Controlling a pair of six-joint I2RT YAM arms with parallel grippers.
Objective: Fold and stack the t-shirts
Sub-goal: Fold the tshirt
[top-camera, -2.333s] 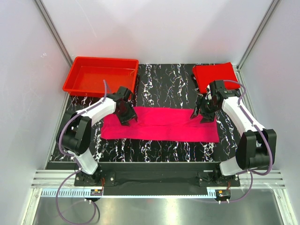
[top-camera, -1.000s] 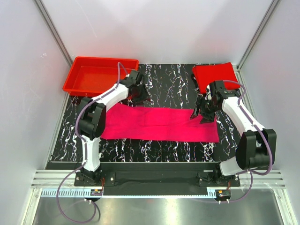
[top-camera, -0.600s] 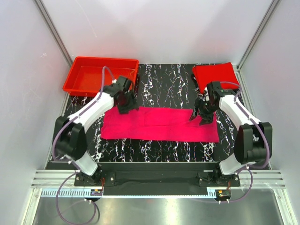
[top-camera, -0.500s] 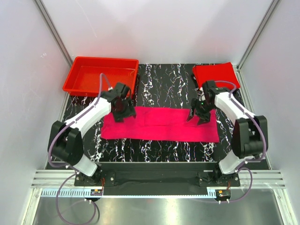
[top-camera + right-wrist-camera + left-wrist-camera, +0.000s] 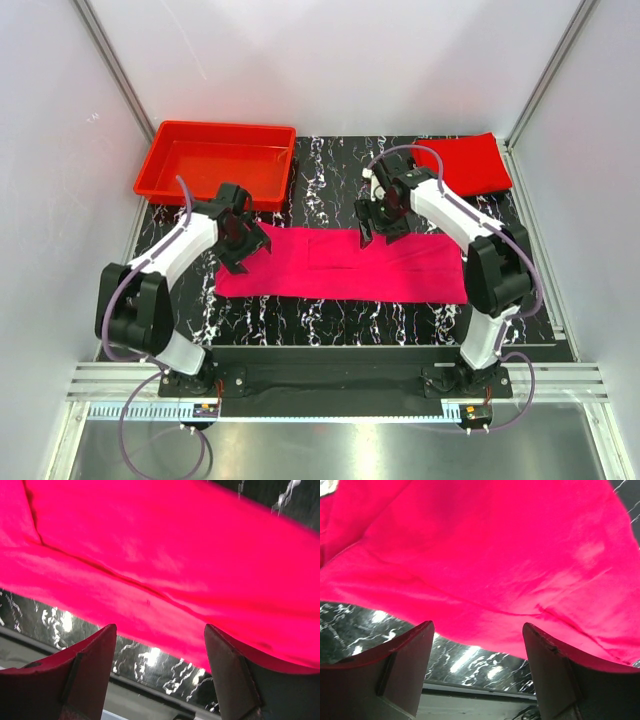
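We see the pink t-shirt (image 5: 340, 265) lying flat as a long folded strip across the near half of the black, white-veined table (image 5: 330, 175), its length running left to right; a smaller folded panel shows as a faint rectangle near its middle; the cloth is plain. The red t-shirt (image 5: 460, 163) lies folded at the far right corner of the table, well apart from the pink one; the red plastic tray (image 5: 210, 165) sits at the far left corner. The left gripper (image 5: 243, 243) hangs over the left end of the pink t-shirt, near its far corner; in the left wrist view we find its fingers (image 5: 405, 670) spread wide with nothing between them, only the pink cloth and a strip of table below. The right gripper (image 5: 375, 225) stands at the far edge of the pink t-shirt, near its middle; its fingers (image 5: 85, 675) are likewise parted and hold nothing, with a crease of the cloth running across beneath them.
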